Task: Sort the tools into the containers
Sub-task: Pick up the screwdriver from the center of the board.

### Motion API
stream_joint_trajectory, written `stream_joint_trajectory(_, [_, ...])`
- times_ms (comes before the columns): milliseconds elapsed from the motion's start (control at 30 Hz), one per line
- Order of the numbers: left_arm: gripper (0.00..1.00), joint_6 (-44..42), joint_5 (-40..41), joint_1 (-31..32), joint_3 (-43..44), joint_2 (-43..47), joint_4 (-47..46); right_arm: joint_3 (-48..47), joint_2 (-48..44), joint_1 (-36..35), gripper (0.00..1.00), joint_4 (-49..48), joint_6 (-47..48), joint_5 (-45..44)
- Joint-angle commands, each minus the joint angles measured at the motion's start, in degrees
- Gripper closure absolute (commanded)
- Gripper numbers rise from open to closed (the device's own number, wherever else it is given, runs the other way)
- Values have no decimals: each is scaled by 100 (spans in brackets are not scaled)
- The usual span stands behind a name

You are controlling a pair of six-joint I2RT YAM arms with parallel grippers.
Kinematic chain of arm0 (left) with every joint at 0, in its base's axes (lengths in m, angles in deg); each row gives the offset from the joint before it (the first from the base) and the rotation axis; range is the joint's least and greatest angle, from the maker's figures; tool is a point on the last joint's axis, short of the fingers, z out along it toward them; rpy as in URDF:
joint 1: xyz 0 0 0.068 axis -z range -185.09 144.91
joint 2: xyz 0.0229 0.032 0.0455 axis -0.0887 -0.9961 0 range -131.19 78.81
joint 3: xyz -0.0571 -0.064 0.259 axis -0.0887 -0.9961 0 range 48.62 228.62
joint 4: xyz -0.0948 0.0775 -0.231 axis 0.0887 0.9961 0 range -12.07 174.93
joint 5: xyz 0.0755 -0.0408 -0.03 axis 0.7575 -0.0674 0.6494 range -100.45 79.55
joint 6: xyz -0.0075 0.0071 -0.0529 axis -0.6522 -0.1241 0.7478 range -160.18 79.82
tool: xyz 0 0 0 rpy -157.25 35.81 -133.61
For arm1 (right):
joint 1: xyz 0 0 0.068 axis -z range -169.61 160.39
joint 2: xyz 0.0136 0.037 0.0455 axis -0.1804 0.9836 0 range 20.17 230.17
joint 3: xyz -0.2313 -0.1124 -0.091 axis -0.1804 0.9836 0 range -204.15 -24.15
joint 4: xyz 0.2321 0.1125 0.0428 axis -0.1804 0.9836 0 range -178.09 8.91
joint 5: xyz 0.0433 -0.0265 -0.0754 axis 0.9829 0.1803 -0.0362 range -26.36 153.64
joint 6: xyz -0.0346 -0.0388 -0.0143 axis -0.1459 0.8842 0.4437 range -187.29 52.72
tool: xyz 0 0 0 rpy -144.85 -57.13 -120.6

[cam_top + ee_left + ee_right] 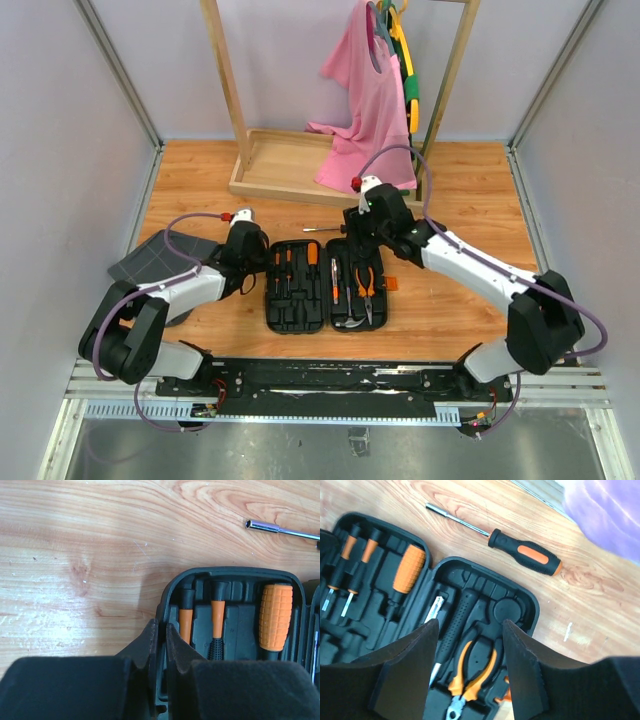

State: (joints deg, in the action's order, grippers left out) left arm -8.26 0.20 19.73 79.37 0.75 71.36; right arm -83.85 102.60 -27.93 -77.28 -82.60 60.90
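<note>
The black tool case (300, 318) lies open in two halves at the table's centre. Its left half holds screwdrivers, one with a fat orange handle (409, 569) and two slim ones (186, 622). In the right half rest the pliers (470, 672) and the hammer (455, 625). One orange-and-black screwdriver (525, 555) lies loose on the wood beyond the case. My left gripper (161, 625) is shut on the case's left rim (165, 600). My right gripper (468, 625) hovers open over the right half, with nothing between its fingers.
A wooden rack base (290, 170) with a pink shirt (365, 110) hanging over it stands at the back. Dark grey grid fabric (160, 255) lies at the left. The case's orange latch (391, 284) sticks out on its right side.
</note>
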Motion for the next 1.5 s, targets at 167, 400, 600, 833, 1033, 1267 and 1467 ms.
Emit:
stream_joint_trajectory(167, [95, -74, -290, -30, -65, 192, 533, -1024, 1266, 613, 40, 250, 1612, 1386])
stream_joint_trajectory(400, [77, 40, -194, -30, -60, 755, 735, -2040, 2225, 646, 36, 740, 2602, 1705])
stream_joint_trajectory(600, [68, 68, -140, -30, -25, 1116, 986, -2783, 2862, 744, 35, 1283, 3308, 1702])
stream_joint_trajectory(833, [66, 77, -50, -29, -66, 1456, 1238, -3408, 3456, 817, 38, 1939, 3904, 2010])
stream_joint_trajectory(1033, [66, 112, -2, -30, -101, 1600, 1392, -3770, 3867, 840, 40, 2244, 4128, 2077])
stream_joint_trajectory(1267, [67, 139, 49, -30, -173, 1711, 1443, -4125, 4277, 895, 40, 2443, 4260, 1979])
stream_joint_trajectory(1467, [70, 172, 37, -30, -212, 1707, 1438, -4476, 4684, 938, 40, 2660, 4444, 2000])
